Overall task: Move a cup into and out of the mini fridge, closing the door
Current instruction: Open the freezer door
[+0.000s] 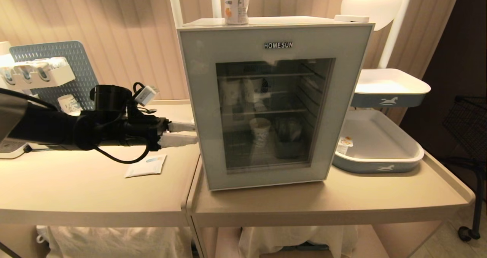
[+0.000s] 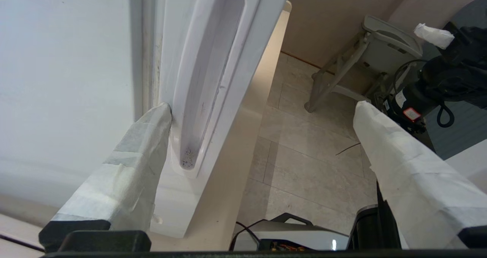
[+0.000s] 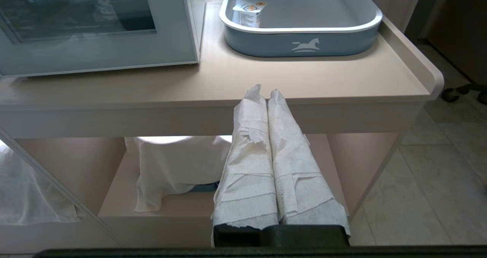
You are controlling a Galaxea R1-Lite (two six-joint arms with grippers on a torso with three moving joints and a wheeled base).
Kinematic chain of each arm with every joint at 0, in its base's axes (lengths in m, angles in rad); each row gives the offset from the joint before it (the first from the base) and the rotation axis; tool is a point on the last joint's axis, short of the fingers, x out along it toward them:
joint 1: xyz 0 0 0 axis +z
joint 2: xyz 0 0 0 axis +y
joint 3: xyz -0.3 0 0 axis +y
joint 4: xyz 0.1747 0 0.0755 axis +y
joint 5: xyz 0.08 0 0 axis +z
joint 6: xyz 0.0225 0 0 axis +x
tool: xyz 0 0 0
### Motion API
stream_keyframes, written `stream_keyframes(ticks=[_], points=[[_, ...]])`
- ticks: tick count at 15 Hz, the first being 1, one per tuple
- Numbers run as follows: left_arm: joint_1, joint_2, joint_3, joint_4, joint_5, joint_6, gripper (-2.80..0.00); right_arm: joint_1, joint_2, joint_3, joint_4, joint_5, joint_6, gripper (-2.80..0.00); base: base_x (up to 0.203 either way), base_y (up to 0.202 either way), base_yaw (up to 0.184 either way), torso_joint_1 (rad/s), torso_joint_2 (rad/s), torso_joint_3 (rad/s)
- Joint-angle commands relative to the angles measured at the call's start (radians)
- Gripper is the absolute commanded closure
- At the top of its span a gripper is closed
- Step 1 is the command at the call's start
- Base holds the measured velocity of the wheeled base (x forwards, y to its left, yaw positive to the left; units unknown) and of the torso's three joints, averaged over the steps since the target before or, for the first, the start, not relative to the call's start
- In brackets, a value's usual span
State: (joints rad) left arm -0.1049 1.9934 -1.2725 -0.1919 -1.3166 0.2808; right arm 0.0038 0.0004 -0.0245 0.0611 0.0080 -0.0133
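Left gripper at the door's edge, spread wide, holding nothing

One wrapped finger touches the recessed handle slot on the mini fridge side; better to hook that groove and pull gently. Cup waits on top; right gripper is pressed together, parked low

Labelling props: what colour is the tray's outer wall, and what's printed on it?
Grey-blue with a white rim and a white horse on the tray; clearest in the right wrist view.

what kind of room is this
Probably a staged home or hotel-style drinks corner: a mini fridge on a beige table, serving trays beside it, ribbed wall panelling behind.
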Motion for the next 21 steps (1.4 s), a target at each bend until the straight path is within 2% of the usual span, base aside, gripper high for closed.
stream_keyframes(ticks=[1,11,16,20,21], points=[[-0.002,-0.028,0.026,0.000,-0.016,0.003,-2.80,0.001,0.001,0.000,0.000,0.001,0.000,0.00,0.000,0.000,0.000,0.000,0.00,0.000],[-0.002,-0.209,0.174,-0.001,-0.028,0.007,-2.80,0.000,0.001,0.000,0.000,0.000,0.000,0.00,0.000,0.000,0.000,0.000,0.00,0.000],[-0.017,-0.353,0.322,-0.001,-0.039,0.008,-2.80,0.001,0.001,0.000,0.000,0.000,0.000,0.00,0.000,0.000,0.000,0.000,0.00,0.000],[-0.004,-0.463,0.477,-0.003,-0.050,0.072,-2.80,0.001,0.001,0.000,0.000,0.000,0.000,0.00,0.000,0.000,0.000,0.000,0.00,0.000],[0.029,-0.451,0.473,-0.001,-0.039,0.068,0.00,0.001,0.001,0.000,0.000,0.000,0.000,0.00,0.000,0.000,0.000,0.000,0.00,0.000]])
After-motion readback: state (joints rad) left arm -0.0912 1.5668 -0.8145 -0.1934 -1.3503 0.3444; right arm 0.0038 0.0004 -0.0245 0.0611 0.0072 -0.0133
